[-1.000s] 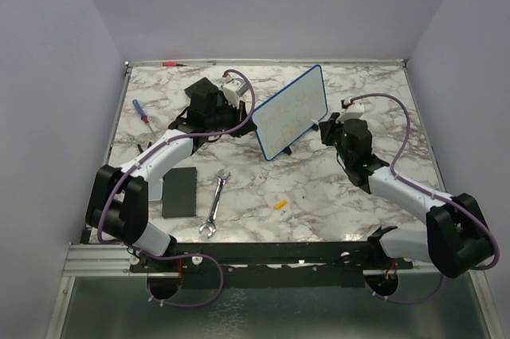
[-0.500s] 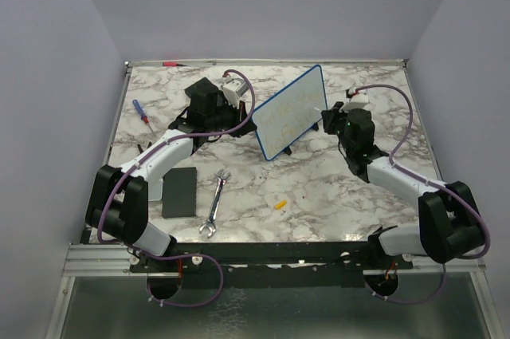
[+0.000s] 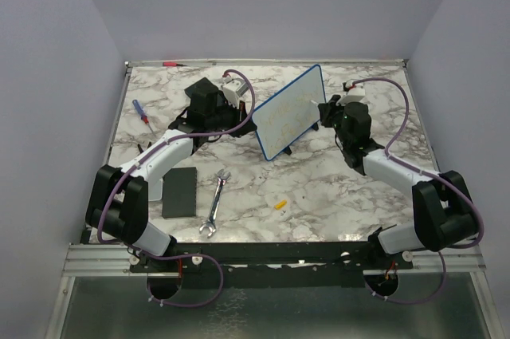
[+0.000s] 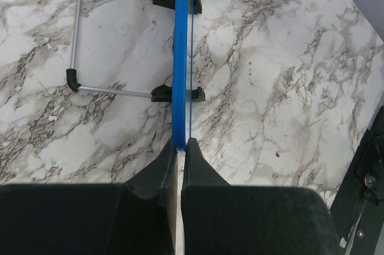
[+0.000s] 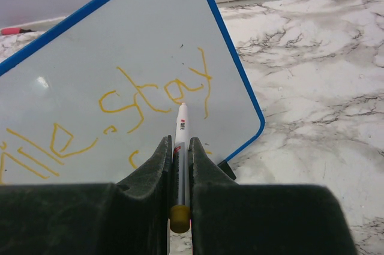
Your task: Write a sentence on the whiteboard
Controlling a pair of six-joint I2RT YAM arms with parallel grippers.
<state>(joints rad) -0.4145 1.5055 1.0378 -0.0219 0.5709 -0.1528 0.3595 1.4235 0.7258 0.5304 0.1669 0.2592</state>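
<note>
Two grippers flank a whiteboard on a marble table

Top view: the whiteboard (image 3: 291, 113) stands tilted at the far middle of the table (image 3: 319, 187), between the left gripper (image 3: 253, 120) and the right gripper (image 3: 325, 112). Left wrist view: jaws clamped on the whiteboard's blue edge. Right wrist view: jaws closed on a marker (image 5: 180, 147), tip pointing at the yellow sentence (image 5: 156, 96) — "stay" legible.

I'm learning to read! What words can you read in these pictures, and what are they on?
"Stay": yellow, in the sentence on the whiteboard.
"ile": yellow, left of it; the word's start is cut off.
Yellow curl below "Stay": too little shows to read.
Red print on the marker: too small to read.
</note>
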